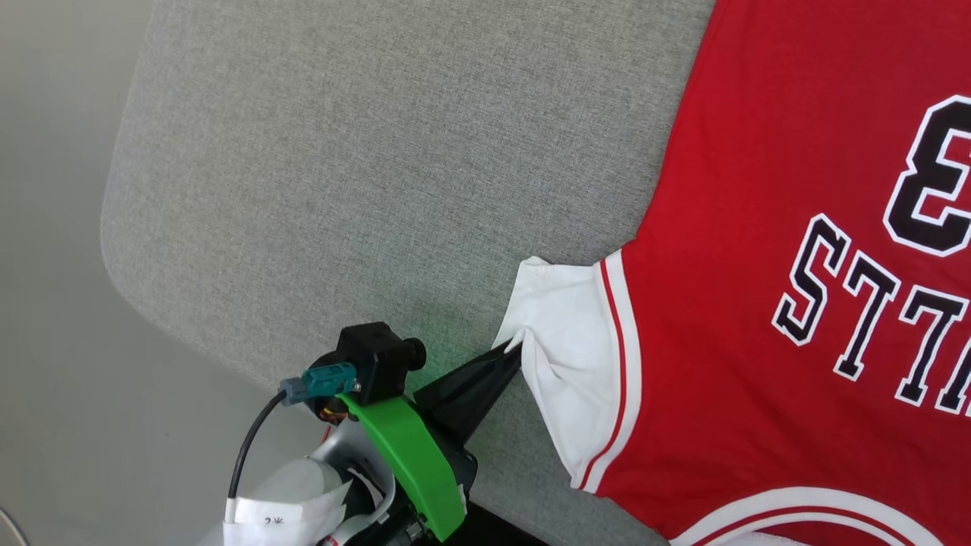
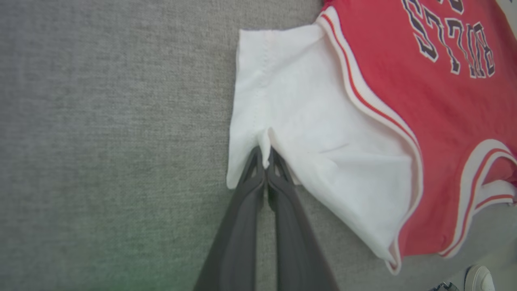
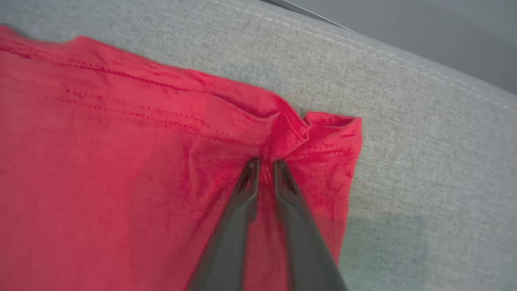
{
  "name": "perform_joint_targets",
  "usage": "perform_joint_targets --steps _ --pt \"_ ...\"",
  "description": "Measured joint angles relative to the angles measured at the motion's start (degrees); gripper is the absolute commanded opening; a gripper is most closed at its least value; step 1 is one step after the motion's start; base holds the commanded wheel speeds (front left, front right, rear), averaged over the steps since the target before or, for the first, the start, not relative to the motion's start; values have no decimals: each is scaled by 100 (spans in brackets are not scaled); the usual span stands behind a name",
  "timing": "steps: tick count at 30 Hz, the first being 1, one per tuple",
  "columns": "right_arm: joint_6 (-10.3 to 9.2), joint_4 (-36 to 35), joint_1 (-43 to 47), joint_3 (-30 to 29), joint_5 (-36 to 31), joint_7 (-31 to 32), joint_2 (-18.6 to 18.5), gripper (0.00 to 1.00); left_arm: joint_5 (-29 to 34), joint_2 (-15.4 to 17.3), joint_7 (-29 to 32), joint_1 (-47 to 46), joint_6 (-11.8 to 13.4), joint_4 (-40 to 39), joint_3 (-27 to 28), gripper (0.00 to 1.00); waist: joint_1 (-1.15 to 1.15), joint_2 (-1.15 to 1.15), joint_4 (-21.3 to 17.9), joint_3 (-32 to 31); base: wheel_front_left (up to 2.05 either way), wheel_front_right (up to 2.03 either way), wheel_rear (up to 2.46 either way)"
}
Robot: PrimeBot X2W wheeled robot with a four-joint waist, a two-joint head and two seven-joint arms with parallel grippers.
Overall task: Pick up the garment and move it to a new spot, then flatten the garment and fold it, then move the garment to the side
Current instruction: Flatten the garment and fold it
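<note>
The red jersey T-shirt with white sleeves (image 1: 721,265) looks soft, light and limp, apt to drape and crease. The left jaws are closed on the sleeve edge (image 2: 264,141); the right jaws pinch a pucker by the red hem corner (image 3: 323,137).

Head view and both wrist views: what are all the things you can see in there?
garment: one, red with black lettering and a white sleeve, spread on the pad.
pad: one, grey fabric, under the garment.
floor: one, pale grey, beside the pad.
left pincer: one, dark, shut on the white sleeve's edge.
right pincer: one, dark, pinching a red hem corner.
left arm: one, pale with a green bracket and black cable, bottom of the head view.
</note>
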Motion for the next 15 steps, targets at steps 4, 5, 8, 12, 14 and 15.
perform_joint_targets --steps 4,5,8,12,14,15 --pt "0 86 310 54 90 -312 13 0 21 51 -23 -11 19 66 19 0 0 0 -102 -190 0 0 0" --pt "0 110 369 51 97 -366 13 0 25 60 -27 -11 42 68 24 0 0 0 -119 -227 0 0 0" --pt "0 212 631 24 175 -527 40 0 25 116 -19 -10 103 51 38 0 0 0 -186 -395 0 0 0" --pt "0 327 1085 -76 309 -760 99 0 16 196 44 2 168 26 57 0 0 0 -293 -663 0 0 0" --pt "0 389 1385 -151 379 -945 198 0 -16 266 86 26 235 33 89 0 0 0 -377 -845 0 0 0" --pt "0 394 1501 -160 381 -1012 226 0 -32 303 92 30 256 34 96 0 0 0 -412 -912 0 0 0"
